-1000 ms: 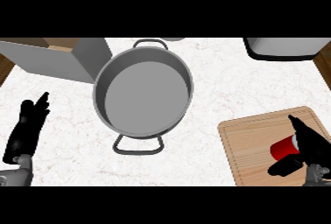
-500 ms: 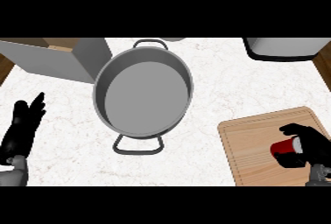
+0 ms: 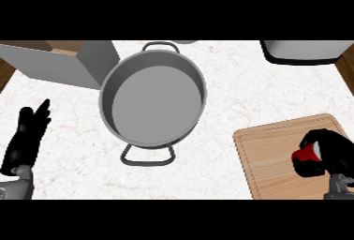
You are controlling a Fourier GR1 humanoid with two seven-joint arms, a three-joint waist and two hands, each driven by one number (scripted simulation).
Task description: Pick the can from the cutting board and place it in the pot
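The right robot hand is curled round the red cylindrical can over the wooden cutting board; lifting it straight up should clear the board before crossing to the grey metal pot. The left robot hand rests open.

right robot hand now curled around can

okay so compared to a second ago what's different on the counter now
The right hand has closed round the red can on the cutting board: a second ago its fingers were spread beside the can, now they curl over it and hide most of it. The can has not visibly left the board. The left hand and the pot stayed as they were.
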